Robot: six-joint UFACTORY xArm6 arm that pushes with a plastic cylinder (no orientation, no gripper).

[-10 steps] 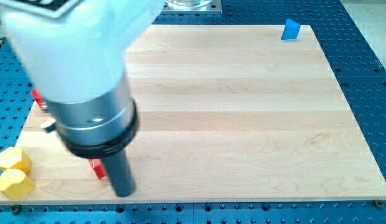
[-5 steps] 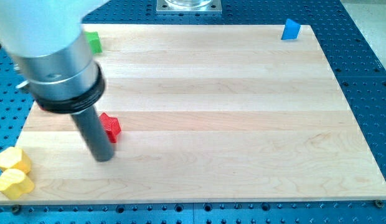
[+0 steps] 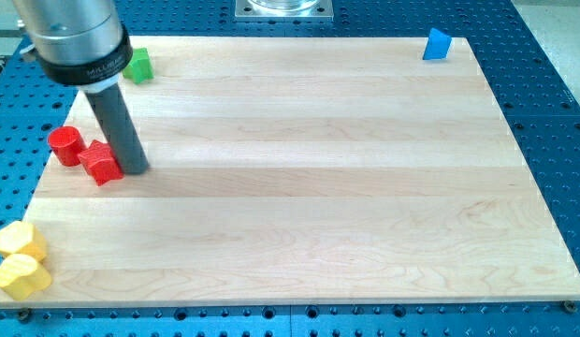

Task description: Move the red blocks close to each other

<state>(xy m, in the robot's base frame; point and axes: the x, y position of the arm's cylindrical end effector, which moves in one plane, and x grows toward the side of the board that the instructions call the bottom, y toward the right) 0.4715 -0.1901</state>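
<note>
The wooden board (image 3: 318, 168) fills most of the view and rests on a blue perforated table (image 3: 552, 112). The arm's grey cylindrical housing (image 3: 75, 37) enters from the view's top-left corner, and the dark rod (image 3: 117, 126) descends from it at a slight slant. There are no fingers on this rig; the rod ends in my tip (image 3: 134, 170), which sits on the board just to the view's right of the red angular block (image 3: 102, 163), touching or very nearly touching it.

The red cylinder (image 3: 65, 146) stands just to the view's upper left of the red angular block; the two appear to touch or be separated by only a sliver. Both lie near the board's left edge.

Two yellow blocks (image 3: 21, 258) sit together at the board's bottom-left corner, one stacked above the other in the view, well apart from the red pair. The green block (image 3: 137, 65) lies near the top-left corner, partly beside the housing. The blue block (image 3: 437, 44) stands near the top-right corner, far from everything else. Nothing lies between the two red blocks.
</note>
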